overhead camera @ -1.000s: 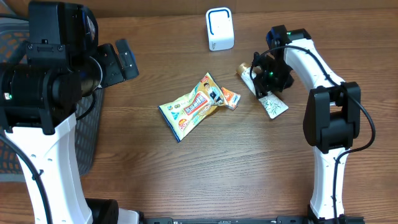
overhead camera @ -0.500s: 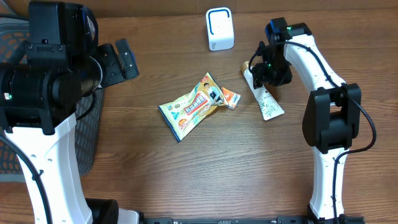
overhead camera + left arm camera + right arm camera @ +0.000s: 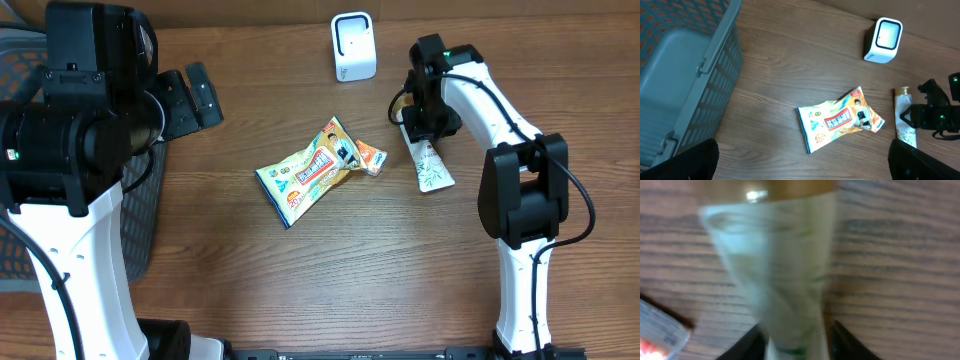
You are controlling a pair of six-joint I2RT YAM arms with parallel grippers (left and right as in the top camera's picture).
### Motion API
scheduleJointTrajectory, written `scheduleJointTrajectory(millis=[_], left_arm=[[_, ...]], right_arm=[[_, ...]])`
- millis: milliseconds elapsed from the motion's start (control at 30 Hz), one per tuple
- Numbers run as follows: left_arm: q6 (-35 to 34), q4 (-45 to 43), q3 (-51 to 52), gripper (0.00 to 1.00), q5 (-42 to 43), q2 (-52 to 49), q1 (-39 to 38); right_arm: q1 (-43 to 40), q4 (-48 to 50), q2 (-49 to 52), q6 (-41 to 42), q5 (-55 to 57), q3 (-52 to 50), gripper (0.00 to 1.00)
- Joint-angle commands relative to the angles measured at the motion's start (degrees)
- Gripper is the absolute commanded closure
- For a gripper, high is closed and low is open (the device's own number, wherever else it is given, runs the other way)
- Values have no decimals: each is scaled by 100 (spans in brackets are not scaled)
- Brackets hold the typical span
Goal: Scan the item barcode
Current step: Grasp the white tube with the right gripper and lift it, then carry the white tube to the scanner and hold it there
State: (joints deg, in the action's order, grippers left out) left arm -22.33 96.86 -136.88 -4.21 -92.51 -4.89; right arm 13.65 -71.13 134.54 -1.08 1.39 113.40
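r end effector (image 3: 797, 345) slid up tube (image 3: 431, 166), half-shut, fingers (image 3: 850, 342) touching both sides.

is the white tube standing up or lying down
Lying down. From overhead, the white tube stretches lengthwise, flat on the wooden table.

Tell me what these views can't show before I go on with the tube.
- Barcode on the tube: too small overhead, motion-blurred in right wrist view.
- Grip of the right pincer: its arm covers it overhead; wrist view blurred and cut off at bottom edge.
- Print on the snack packet: too small overhead.
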Motion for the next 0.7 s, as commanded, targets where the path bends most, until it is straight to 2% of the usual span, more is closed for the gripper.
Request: scheduleJointTrajectory(millis=[0, 100, 200, 467, 667], left_arm=[[50, -7, -11, 0, -70, -7, 9], [48, -7, -11, 0, -70, -7, 9], [48, -7, -11, 0, -70, -7, 9], [50, -7, -11, 0, -70, -7, 9], [50, -7, -11, 0, -70, -7, 9]], right_arm=[[-9, 17, -70, 299, 109, -63, 73], [-9, -31, -70, 485, 96, -24, 87], [-7, -177, -70, 586, 87, 116, 96], [37, -448, -70, 1012, 33, 1198, 96], [149, 249, -70, 1357, -450, 1757, 96]])
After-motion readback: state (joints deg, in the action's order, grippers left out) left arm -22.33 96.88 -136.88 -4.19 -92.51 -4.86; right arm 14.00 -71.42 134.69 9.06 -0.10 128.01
